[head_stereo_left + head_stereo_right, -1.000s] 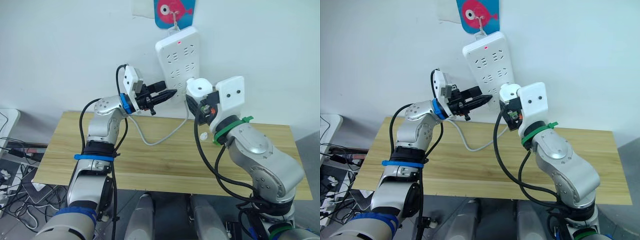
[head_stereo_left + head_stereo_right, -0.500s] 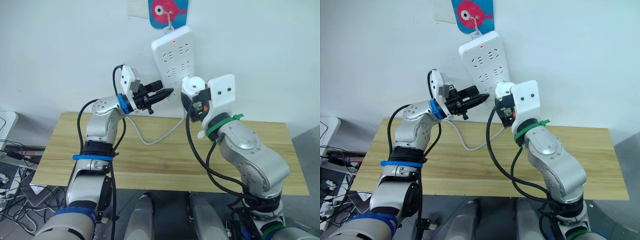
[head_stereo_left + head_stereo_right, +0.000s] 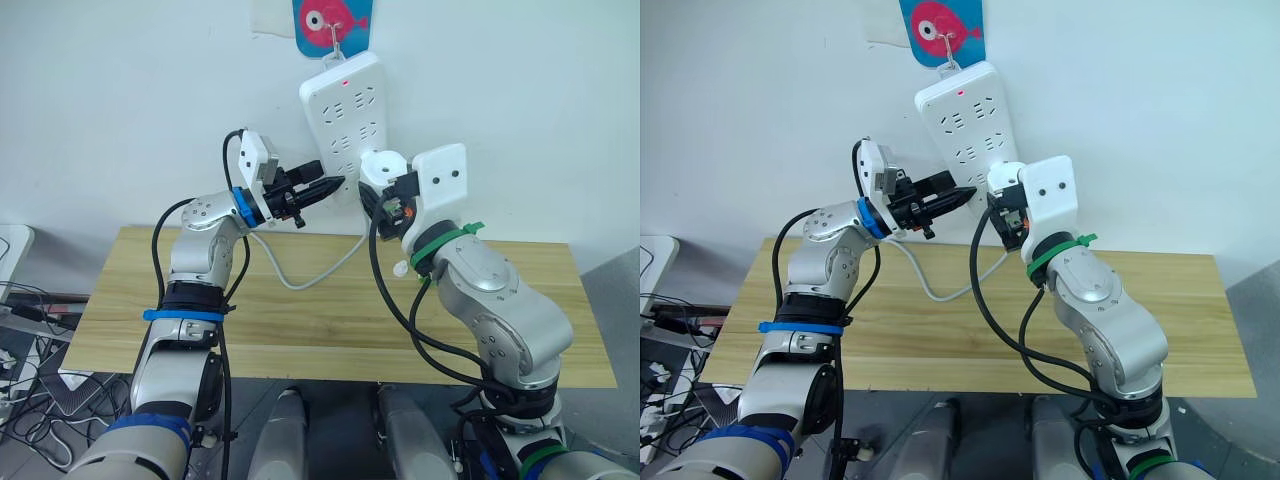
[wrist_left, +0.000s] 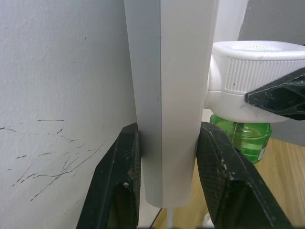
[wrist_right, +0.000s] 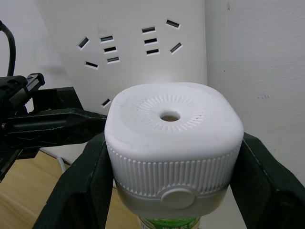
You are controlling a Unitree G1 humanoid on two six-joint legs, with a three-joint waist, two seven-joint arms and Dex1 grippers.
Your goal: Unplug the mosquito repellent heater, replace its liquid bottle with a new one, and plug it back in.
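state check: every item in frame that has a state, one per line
power strip: hanging on wall hook, red indicator lit, lower edge clamped by left gripper
mosquito repellent heater: held in right gripper against the strip's lower end; whether fully plugged in, cannot tell
green liquid bottle: attached under the heater
white cable: slack, draped over the wooden table
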